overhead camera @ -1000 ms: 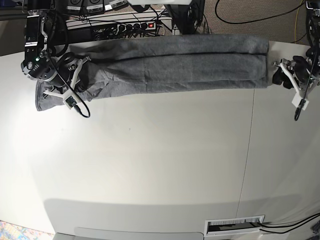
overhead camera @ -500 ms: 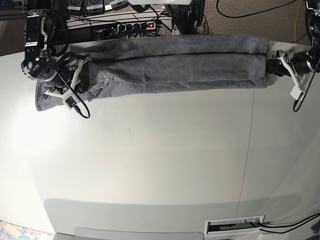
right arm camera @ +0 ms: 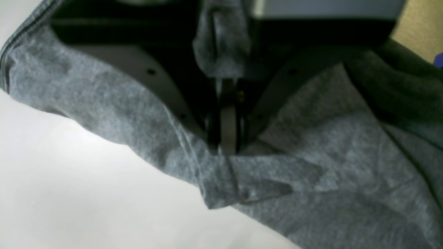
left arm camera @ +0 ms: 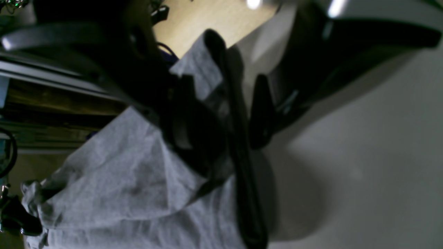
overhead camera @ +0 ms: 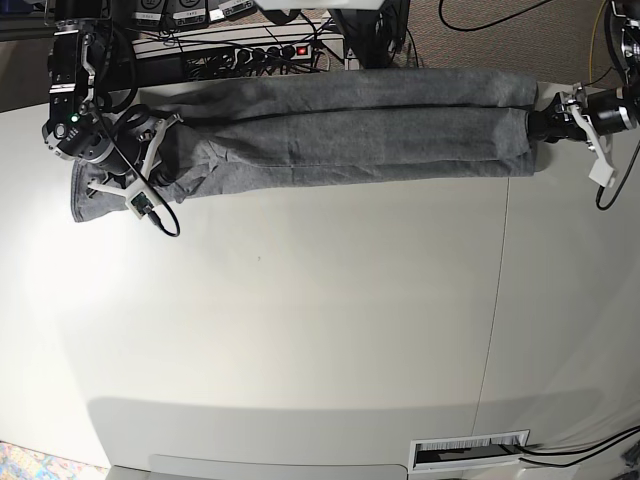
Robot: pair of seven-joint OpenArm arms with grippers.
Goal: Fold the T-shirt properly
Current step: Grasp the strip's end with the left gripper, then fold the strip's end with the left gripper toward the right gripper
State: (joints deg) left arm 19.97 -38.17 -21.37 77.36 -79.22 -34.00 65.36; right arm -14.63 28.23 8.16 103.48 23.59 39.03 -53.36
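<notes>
Right pincer [right arm camera: 226, 138] first: its jaws are pressed together with a pinch of grey cloth between them, so it is clenched on the T-shirt [overhead camera: 350, 140], the fabric bunching up just above the jaws and spreading out on both sides below. Over to the left pincer [left arm camera: 221, 131] at the other end of the garment: one dark finger lies on top of the cloth, the other sits just outside the hem edge with a gap between them, so it reads as parted and straddling the edge, not yet closed on it, though the wrist view is dark and blurred. Outward from both pincers, the shirt stretches as one long narrow band along the far side of the white tabletop [overhead camera: 300, 330], well up against the far edge, with a power strip [overhead camera: 270, 50] and cables just beyond it. By my reading, the lengthwise folds are already in, since the band is slim and layered with a seam line running along it. What remains looks like the crosswise fold, bringing one end over the other, then squaring it up.
</notes>
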